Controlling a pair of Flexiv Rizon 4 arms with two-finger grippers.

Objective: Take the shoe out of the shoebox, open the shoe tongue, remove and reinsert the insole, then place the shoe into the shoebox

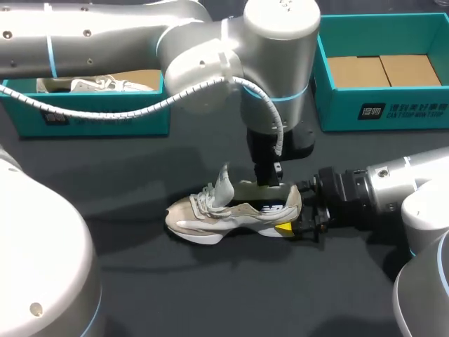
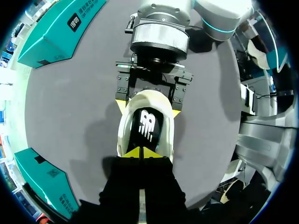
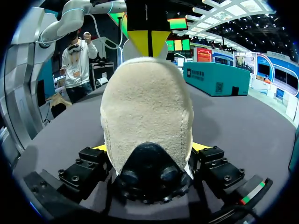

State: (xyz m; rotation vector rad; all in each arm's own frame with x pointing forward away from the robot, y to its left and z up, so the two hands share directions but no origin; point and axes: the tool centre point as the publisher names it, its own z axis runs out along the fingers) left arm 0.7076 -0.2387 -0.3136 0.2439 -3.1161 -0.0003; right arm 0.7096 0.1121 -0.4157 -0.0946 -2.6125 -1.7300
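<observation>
The shoe (image 1: 231,214) is seen out on the bench (image 1: 210,288), lying mid-scene with its toe to the left and its heel to the right. The heel is clamped from both sides by the right gripper (image 1: 295,223) – a bracing hold, it is judged, so that the shoe cannot slide or tip while its inside is worked.

From above, the left gripper (image 2: 140,153) is pointed straight down above the shoe's mouth, its yellow tips pressed together. No edge of the insole (image 2: 147,126) is pinched between them. The insole itself is seen lying flat inside, just ahead of those tips.

The tongue (image 1: 223,184) is stood up and pulled towards the toe, which leaves the opening free – the insole step is judged to be the one in hand.

Far behind, a left box (image 1: 105,119) with another shoe in it and a right box (image 1: 393,112) are parked well apart from the work.
</observation>
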